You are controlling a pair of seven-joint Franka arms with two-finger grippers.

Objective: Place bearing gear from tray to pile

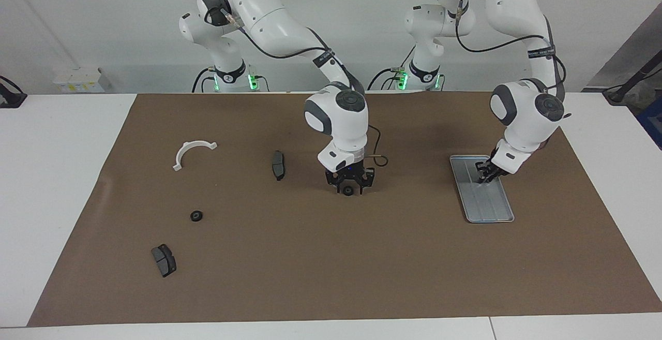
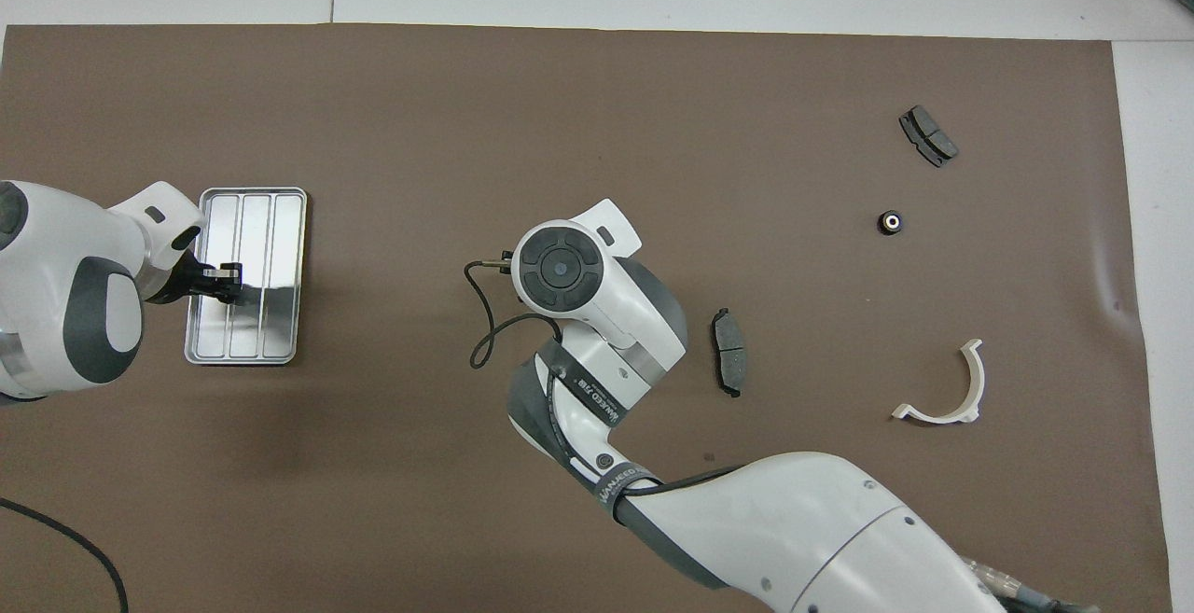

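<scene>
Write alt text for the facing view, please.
The right claw is closing on a black bearing gear low over the brown mat at mid-table. The left claw reaches into the empty silver tray. Another gear lies toward the right arm's end.

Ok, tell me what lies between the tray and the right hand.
Only bare brown mat lies between the tray and the right hand, save the hand's own cable loop beside it. Both the facing and overhead views show this.
</scene>
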